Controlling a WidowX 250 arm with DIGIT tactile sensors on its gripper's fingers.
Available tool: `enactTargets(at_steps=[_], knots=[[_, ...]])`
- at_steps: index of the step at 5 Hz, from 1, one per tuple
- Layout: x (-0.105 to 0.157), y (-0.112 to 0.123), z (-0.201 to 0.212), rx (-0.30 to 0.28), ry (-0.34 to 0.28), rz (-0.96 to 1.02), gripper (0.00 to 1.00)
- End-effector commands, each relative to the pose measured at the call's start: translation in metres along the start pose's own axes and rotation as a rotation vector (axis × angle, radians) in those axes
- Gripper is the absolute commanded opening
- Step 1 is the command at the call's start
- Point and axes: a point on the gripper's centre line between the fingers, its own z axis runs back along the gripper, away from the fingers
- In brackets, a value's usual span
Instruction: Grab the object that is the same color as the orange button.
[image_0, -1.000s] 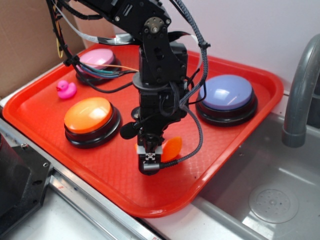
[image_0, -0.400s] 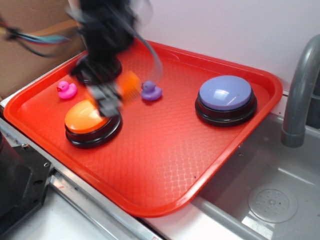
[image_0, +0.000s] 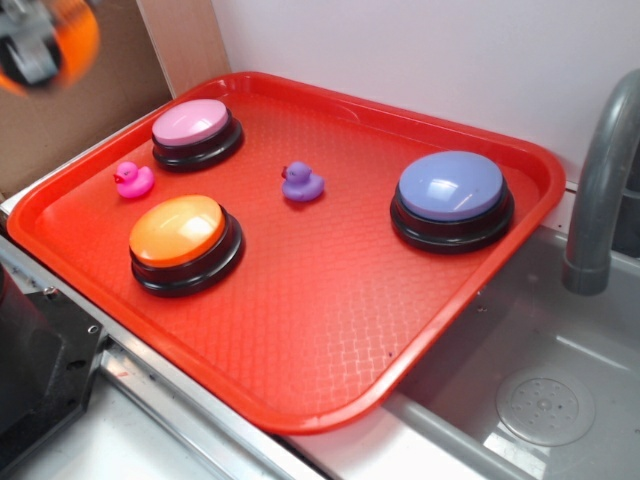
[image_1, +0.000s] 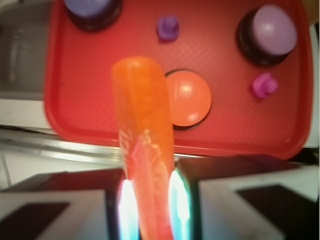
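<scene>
My gripper is shut on the orange fruit segment, which stands up between the two fingers in the wrist view. In the exterior view the gripper is a blur at the top left corner, high above and left of the tray, with the orange segment beside it. The orange button sits on its black base at the tray's left front; it also shows in the wrist view, far below the gripper.
The red tray also holds a pink-topped button, a lavender-blue button, a pink duck and a purple duck. A sink and grey faucet lie to the right. Cardboard stands at back left.
The gripper has lifted the orange segment off the tray and swung it up and left, from the tray's middle to the top left corner. The purple duck is now uncovered.
</scene>
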Motion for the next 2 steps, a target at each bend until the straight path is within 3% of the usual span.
enactTargets(at_steps=[1, 2], knots=[[-0.0026, -0.0139, 0.0285, 0.086, -0.035, -0.057, 0.00], [0.0001, -0.0138, 0.0253, 0.099, -0.011, -0.059, 0.00]])
